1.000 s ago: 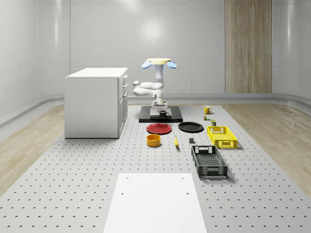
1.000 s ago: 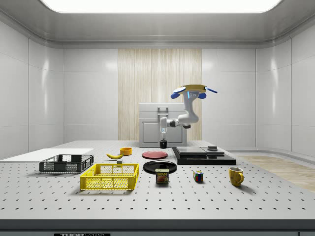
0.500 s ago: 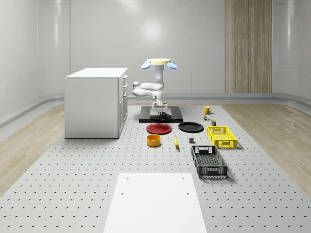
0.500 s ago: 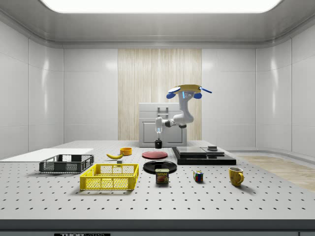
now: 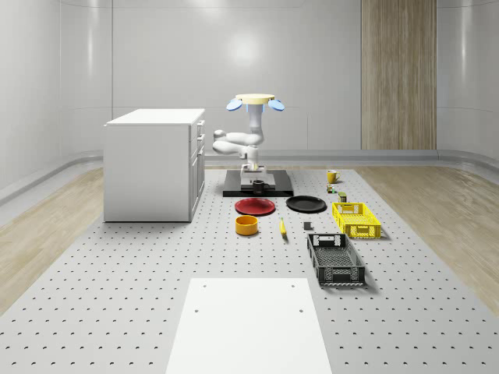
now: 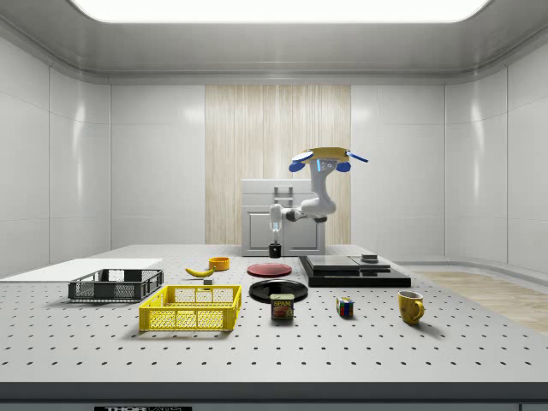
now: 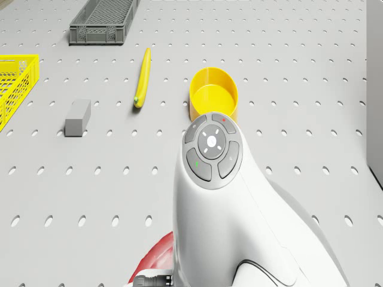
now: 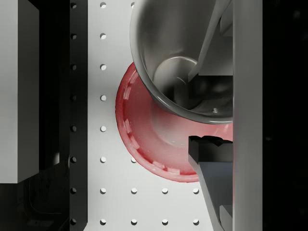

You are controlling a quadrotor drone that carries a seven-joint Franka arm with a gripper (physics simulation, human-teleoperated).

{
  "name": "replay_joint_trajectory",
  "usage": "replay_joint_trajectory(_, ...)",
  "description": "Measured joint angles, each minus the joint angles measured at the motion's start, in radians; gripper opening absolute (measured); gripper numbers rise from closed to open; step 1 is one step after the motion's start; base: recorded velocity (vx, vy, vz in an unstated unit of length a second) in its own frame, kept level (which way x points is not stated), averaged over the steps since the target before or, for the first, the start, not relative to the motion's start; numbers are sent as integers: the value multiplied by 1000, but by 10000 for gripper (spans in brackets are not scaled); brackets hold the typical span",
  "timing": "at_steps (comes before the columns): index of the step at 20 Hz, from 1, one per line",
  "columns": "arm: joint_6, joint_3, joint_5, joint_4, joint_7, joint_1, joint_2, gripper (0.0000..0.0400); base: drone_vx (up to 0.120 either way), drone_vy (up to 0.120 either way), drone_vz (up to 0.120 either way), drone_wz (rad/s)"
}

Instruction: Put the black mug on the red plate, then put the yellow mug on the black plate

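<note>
Black mug [image 5: 257, 185]: whole-scene view, hanging from the gripper [image 5: 256, 181], raised off the table just behind the red plate [image 5: 255, 206]; drone [image 5: 255, 101] hovers above the dark platform [image 5: 278, 192].
Side view: mug [image 6: 275, 250] under the gripper [image 6: 275, 246], above the table [image 6: 360, 342]; red plate [image 6: 269, 269] just beside and below; yellow mug [image 6: 410, 306] and black plate [image 6: 277, 289] well apart.
Drone view: arm housing [image 7: 239, 209]; yellow bowl [image 7: 213, 93] and banana [image 7: 142, 86] beyond it.
Wrist view: fingers [image 8: 211, 166] pinching the mug's [image 8: 178, 67] wall, 1 inside, 1 outside; red plate [image 8: 144, 139] partly beneath.
Risk: mug overlaps the plate's edge only; released now, I judge it lands on the rim and tips.
Change: since 1.0 s ago the drone has shifted toward the red plate with the mug; little further shift in the last 0.5 s.
</note>
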Motion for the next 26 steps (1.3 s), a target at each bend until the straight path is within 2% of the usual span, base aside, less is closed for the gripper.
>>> replay_joint_trajectory(6,23,-27,-22,13,-53,42,-13,110,0,0,0,0)
replay_joint_trajectory(17,84,-165,-148,58,-73,32,-20,110,0,0,0,0)
replay_joint_trajectory(26,93,-191,-176,129,-65,-37,9,110,0,0,0,0)
